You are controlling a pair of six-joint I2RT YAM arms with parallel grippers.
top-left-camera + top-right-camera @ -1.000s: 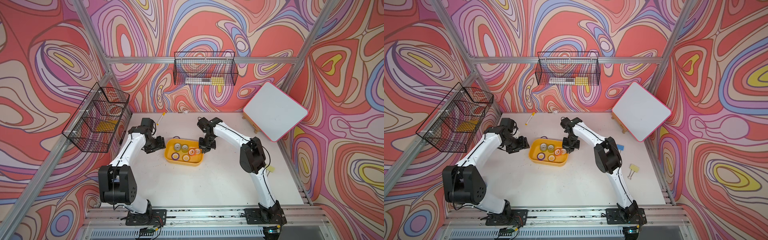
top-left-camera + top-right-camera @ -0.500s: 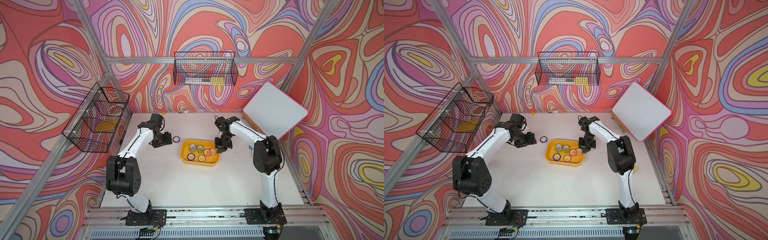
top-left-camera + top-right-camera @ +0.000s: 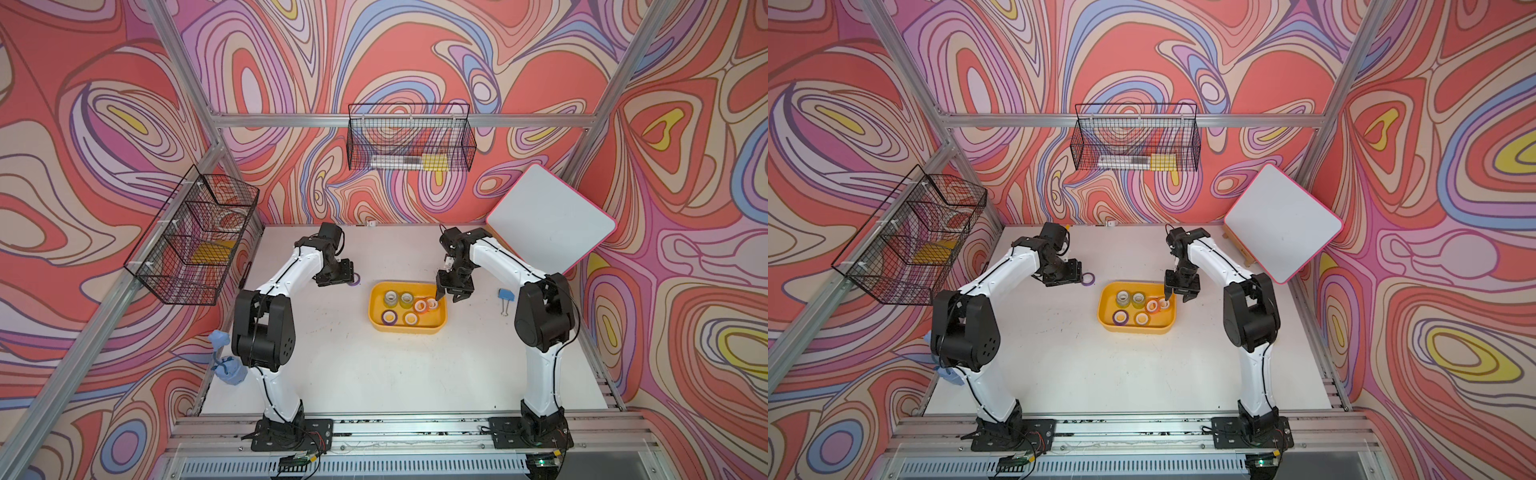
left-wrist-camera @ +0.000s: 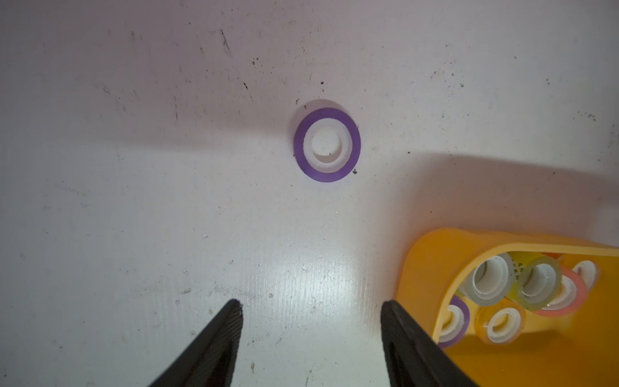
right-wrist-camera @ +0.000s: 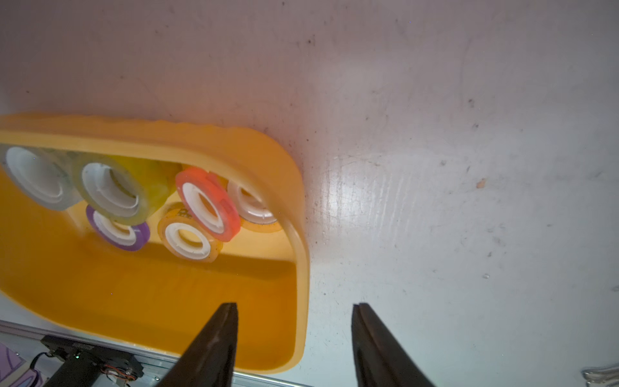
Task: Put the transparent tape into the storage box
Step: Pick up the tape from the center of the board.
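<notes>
The storage box (image 3: 376, 316) is a shallow yellow-orange tray at mid-table, also in the other top view (image 3: 1105, 316). It holds several tape rolls, among them two clear transparent tape rolls (image 3: 390, 297) (image 5: 37, 177) side by side. A purple tape roll (image 4: 327, 144) lies flat on the table outside the box, left of it (image 3: 1087, 278). My left gripper (image 4: 311, 305) is open and empty, just short of that purple roll. My right gripper (image 5: 294, 308) is open, its jaws on either side of the box's right rim (image 5: 301, 254), holding nothing.
A blue binder clip (image 3: 506, 296) lies right of the box. A tilted whiteboard (image 3: 548, 224) stands at the back right. Black wire baskets hang on the back wall (image 3: 409, 139) and left wall (image 3: 195, 241). A blue cloth (image 3: 226, 365) sits on the table at its left edge.
The box has slid to the right along with my right gripper, which has gone from shut to open. My left gripper has moved right toward the purple roll.
</notes>
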